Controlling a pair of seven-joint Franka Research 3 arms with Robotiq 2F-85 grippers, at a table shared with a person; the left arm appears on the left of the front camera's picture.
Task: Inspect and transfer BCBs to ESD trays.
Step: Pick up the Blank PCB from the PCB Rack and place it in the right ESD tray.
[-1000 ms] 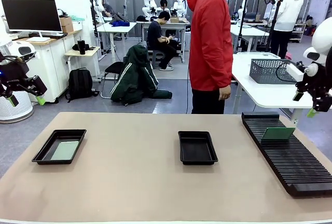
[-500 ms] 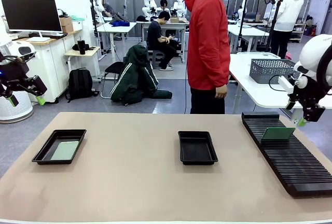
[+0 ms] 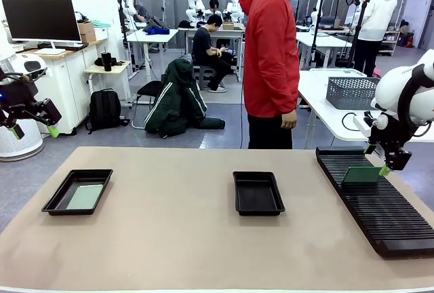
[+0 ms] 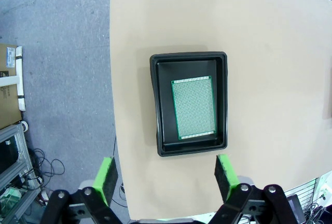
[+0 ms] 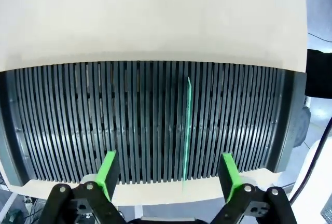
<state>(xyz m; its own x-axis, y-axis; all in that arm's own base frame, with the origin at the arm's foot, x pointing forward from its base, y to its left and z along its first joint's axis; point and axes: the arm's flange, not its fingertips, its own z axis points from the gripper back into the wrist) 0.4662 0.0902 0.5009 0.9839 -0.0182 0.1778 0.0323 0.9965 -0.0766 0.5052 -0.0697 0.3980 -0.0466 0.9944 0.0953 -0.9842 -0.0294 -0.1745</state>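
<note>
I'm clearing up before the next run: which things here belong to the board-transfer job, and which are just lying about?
Job: left ESD tray, flat BCB inside it, empty middle ESD tray, upright BCB, slotted rack holding it, open right pincer above.
Lying about: mesh basket, monitor, backpack, green jacket.

front: across table (image 3: pixel 169 239) | left wrist: over tray (image 4: pixel 162 105) | right wrist: over rack (image 5: pixel 78 120)

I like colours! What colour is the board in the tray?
The board is green, finely dotted; left wrist view.
</note>
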